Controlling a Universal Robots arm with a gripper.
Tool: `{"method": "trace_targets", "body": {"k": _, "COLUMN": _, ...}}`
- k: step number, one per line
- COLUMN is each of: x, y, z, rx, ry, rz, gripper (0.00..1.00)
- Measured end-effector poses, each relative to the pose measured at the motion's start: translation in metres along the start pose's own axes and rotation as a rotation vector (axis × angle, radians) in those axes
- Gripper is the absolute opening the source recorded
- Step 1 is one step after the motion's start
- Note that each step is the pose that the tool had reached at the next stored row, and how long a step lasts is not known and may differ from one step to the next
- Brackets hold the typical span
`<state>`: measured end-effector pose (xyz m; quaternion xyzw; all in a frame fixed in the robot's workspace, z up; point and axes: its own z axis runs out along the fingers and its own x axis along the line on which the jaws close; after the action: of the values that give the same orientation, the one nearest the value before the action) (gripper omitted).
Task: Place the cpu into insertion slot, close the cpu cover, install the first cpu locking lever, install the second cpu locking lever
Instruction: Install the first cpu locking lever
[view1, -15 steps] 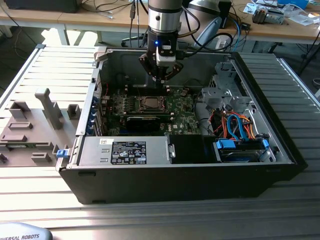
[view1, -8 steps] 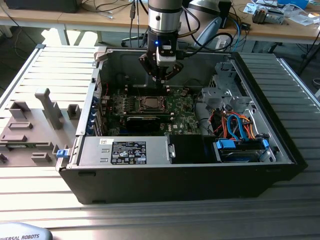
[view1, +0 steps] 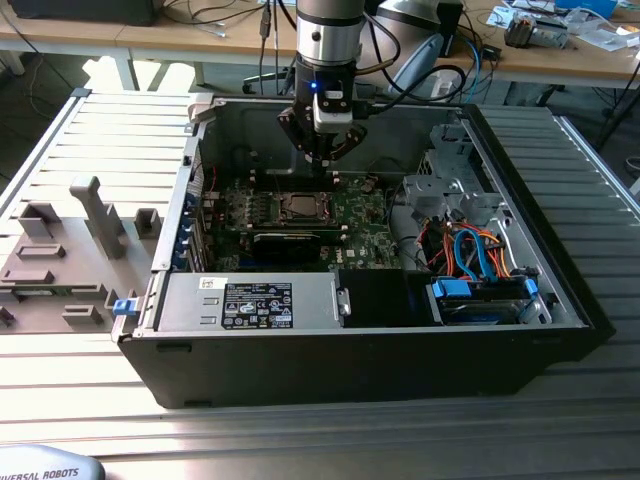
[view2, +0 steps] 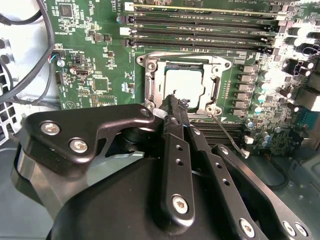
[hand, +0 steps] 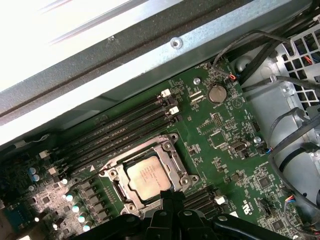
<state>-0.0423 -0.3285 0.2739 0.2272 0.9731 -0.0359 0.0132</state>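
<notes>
My jaws are pinched shut on nothing, tips at the cpu cover (view2: 185, 62) edge beside the seated cpu (view2: 182, 85). The loose locking lever (view2: 227, 134) wants steady, square pressure, I judge.

Exterior view looks down from afar; both wrist views closely share the insertion slot (hand: 111, 174).

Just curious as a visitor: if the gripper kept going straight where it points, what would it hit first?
Most likely the edge of the cpu cover framing the seated cpu. The gripper hangs right at that edge, though the depth is unclear.
</notes>
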Motion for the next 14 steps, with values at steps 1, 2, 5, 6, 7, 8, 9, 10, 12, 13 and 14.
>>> {"method": "trace_targets", "body": {"k": 1, "x": 0.0000, "y": 0.0000, "z": 0.0000, "rx": -0.0001, "ry": -0.0001, "rz": -0.002, "gripper": 0.11}}
{"method": "trace_targets", "body": {"k": 2, "x": 0.0000, "y": 0.0000, "z": 0.0000, "rx": -0.0002, "ry": -0.0002, "rz": -0.004, "gripper": 0.11}}
{"method": "trace_targets", "body": {"k": 5, "x": 0.0000, "y": 0.0000, "z": 0.0000, "rx": -0.0003, "ry": -0.0004, "rz": -0.007, "gripper": 0.11}}
{"method": "trace_targets", "body": {"k": 6, "x": 0.0000, "y": 0.0000, "z": 0.0000, "rx": -0.0004, "ry": -0.0005, "rz": -0.008, "gripper": 0.11}}
{"method": "trace_targets", "body": {"k": 7, "x": 0.0000, "y": 0.0000, "z": 0.0000, "rx": -0.0004, "ry": -0.0006, "rz": -0.010, "gripper": 0.11}}
{"method": "trace_targets", "body": {"k": 8, "x": 0.0000, "y": 0.0000, "z": 0.0000, "rx": -0.0004, "ry": -0.0007, "rz": -0.011, "gripper": 0.11}}
{"method": "trace_targets", "body": {"k": 9, "x": 0.0000, "y": 0.0000, "z": 0.0000, "rx": -0.0005, "ry": -0.0007, "rz": -0.012, "gripper": 0.11}}
{"method": "trace_targets", "body": {"k": 10, "x": 0.0000, "y": 0.0000, "z": 0.0000, "rx": -0.0006, "ry": -0.0008, "rz": -0.013, "gripper": 0.11}}
{"method": "trace_targets", "body": {"k": 12, "x": 0.0000, "y": 0.0000, "z": 0.0000, "rx": -0.0006, "ry": -0.0010, "rz": -0.016, "gripper": 0.11}}
{"method": "trace_targets", "body": {"k": 13, "x": 0.0000, "y": 0.0000, "z": 0.0000, "rx": -0.0007, "ry": -0.0011, "rz": -0.017, "gripper": 0.11}}
{"method": "trace_targets", "body": {"k": 14, "x": 0.0000, "y": 0.0000, "z": 0.0000, "rx": -0.0008, "ry": -0.0011, "rz": -0.018, "gripper": 0.11}}
